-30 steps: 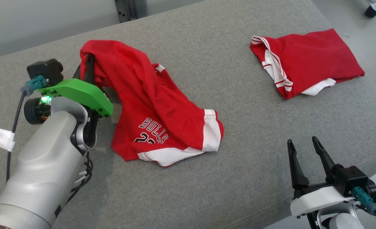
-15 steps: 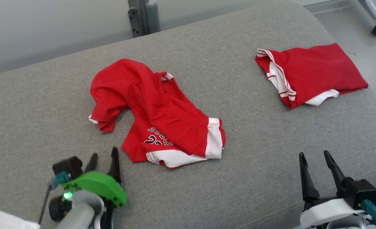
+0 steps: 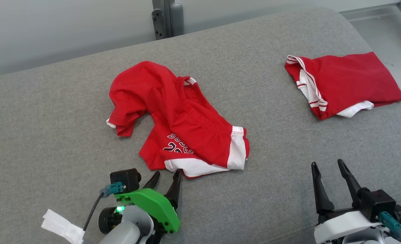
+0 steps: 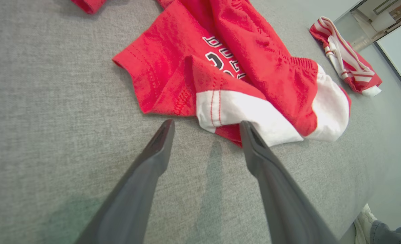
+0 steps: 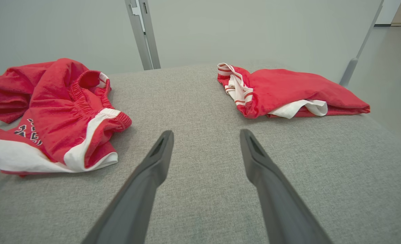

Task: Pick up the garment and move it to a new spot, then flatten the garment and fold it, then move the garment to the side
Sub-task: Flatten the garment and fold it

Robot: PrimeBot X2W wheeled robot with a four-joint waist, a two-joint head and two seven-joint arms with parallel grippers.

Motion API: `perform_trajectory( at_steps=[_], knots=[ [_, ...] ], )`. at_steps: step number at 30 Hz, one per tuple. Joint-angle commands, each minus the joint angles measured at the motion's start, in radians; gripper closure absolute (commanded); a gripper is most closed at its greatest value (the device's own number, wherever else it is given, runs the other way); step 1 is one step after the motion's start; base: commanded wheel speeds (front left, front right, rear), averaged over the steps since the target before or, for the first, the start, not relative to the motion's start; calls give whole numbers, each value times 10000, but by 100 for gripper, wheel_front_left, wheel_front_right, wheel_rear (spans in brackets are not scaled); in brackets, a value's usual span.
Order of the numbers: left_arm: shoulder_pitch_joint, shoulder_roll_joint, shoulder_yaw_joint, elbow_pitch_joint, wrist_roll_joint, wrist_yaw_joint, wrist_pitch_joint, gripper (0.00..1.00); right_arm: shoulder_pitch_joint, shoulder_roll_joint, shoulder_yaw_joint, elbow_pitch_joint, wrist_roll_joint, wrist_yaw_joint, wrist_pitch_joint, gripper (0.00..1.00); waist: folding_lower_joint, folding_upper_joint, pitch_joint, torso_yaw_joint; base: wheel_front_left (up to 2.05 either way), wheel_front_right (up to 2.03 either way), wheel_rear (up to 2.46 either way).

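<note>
Red garment (image 3: 186, 128) beyond left end effector (image 3: 168, 172)

A grey fabric cushion (image 3: 271, 162) spans the scene. Near its right end a folded red garment with white trim (image 3: 349, 83) lies flat on the fabric. Behind the cushion a grey metal post (image 3: 168, 18) rises against a pale wall (image 3: 68, 30). Past the right edge is grey floor (image 3: 380, 27), where a person's white shoe (image 4: 362, 223) stands.
</note>
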Motion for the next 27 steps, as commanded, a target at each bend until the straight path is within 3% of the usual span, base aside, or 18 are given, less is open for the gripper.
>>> perform_trajectory(
  at_steps=[1,6,8,9,13,17,27],
  knots=[
    [-267,-76,-5,187,31,-48,20,0,-147,-8,51,24,32,-15,2,0,0,-1,110,-130,0,0,0],
    [-832,-364,-77,1245,130,-346,-89,0,-177,-7,44,81,153,-15,2,0,0,-1,247,-353,0,0,0],
    [-959,-433,-149,1536,134,-537,-43,76,-167,-4,10,83,168,-15,2,0,0,-1,269,-368,0,0,0],
    [-986,-453,-214,1659,169,-648,-26,100,-148,-6,-16,88,176,-15,2,0,0,-1,266,-357,0,0,0],
    [-921,-421,-290,1738,199,-938,-173,100,18,-5,-169,98,181,-15,2,0,0,-1,162,-193,0,0,0],
    [-459,-115,-285,1148,197,-877,-320,100,160,-5,-243,108,114,-15,2,0,0,-1,-53,88,0,0,0],
    [1655,2238,-291,-2709,214,495,496,100,520,-28,-396,-29,-86,-15,2,0,0,-1,-361,1220,0,0,0]
  ],
)
